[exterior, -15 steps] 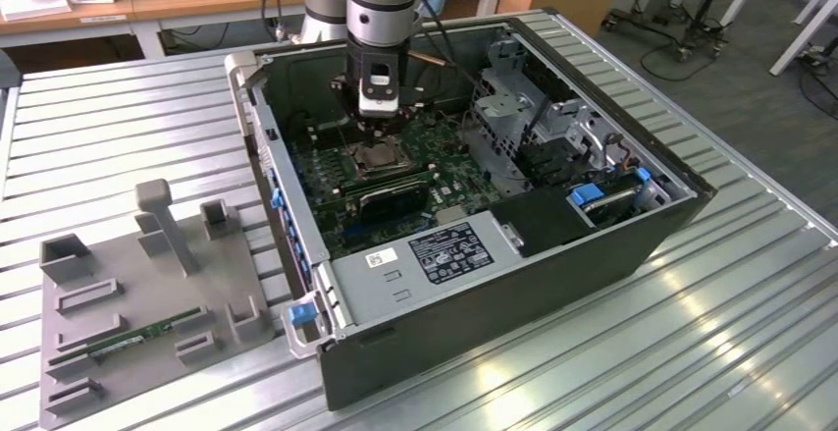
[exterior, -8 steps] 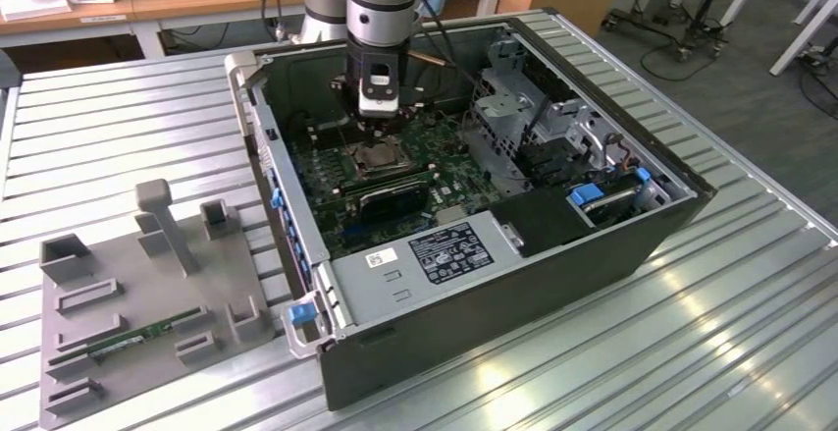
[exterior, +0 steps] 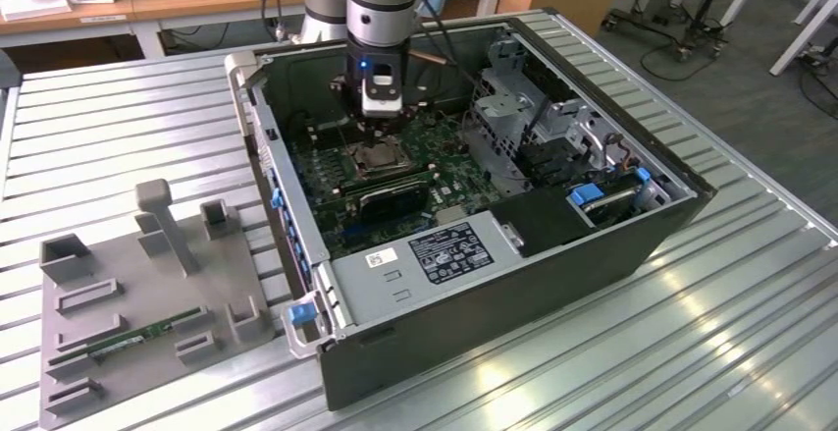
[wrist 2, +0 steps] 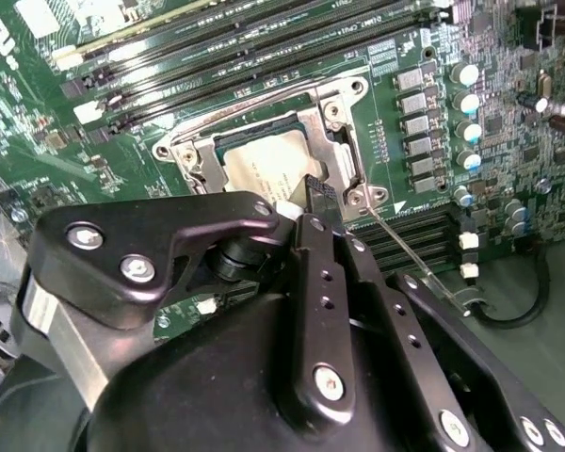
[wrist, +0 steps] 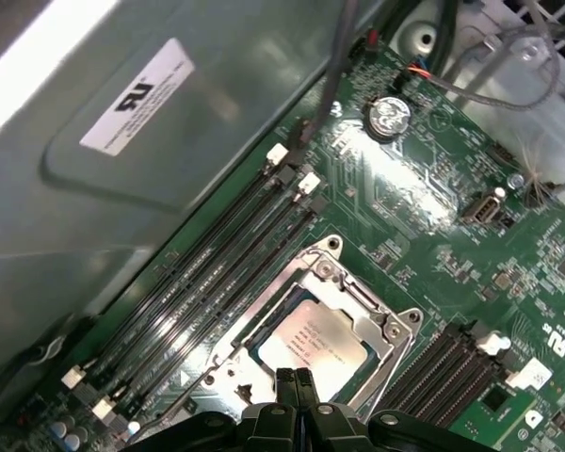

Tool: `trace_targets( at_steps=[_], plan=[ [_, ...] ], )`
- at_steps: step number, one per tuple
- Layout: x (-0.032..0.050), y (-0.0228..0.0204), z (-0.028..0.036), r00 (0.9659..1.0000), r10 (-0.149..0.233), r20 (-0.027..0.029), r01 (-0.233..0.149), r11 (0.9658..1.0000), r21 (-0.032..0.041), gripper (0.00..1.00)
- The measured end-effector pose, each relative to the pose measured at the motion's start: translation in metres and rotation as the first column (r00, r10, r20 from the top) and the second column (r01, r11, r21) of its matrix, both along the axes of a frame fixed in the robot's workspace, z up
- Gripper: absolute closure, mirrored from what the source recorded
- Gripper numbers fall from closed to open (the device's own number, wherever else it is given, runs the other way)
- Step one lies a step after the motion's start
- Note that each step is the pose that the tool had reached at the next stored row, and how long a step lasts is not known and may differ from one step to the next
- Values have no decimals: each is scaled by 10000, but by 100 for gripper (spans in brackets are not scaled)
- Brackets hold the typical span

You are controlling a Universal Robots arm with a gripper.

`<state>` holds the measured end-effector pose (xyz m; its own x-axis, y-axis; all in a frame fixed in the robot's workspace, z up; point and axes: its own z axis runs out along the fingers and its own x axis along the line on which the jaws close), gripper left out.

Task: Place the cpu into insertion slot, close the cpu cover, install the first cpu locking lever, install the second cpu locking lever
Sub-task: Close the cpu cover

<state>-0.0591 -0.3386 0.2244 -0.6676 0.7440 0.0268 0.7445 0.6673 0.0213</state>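
Observation:
The cpu lies flat in the insertion slot, its silvery face showing in both wrist views. The cpu cover is down over it, a silver frame around the chip. My gripper has its fingers pressed together, tips at the cover's edge beside the chip. In the exterior view the gripper hangs straight down over the socket inside the open case. A thin wire locking lever sticks out at an angle from the socket corner.
Long black memory slots run beside the socket. The case wall, the drive cage and the power supply hem the board in. A grey fixture with a green memory stick stands outside at the exterior view's left.

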Motion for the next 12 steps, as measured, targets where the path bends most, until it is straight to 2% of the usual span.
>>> trace_targets(
  at_steps=[3,6,9,12],
  plan=[
    [0,0,-2,9988,496,0,-496,9988,1,89],
    [0,0,-4,9945,1049,0,-1049,9945,0,89],
    [0,0,-7,9874,1585,0,-1585,9874,0,89],
    [0,0,-10,9774,2116,0,-2116,9774,1,89]
  ],
)
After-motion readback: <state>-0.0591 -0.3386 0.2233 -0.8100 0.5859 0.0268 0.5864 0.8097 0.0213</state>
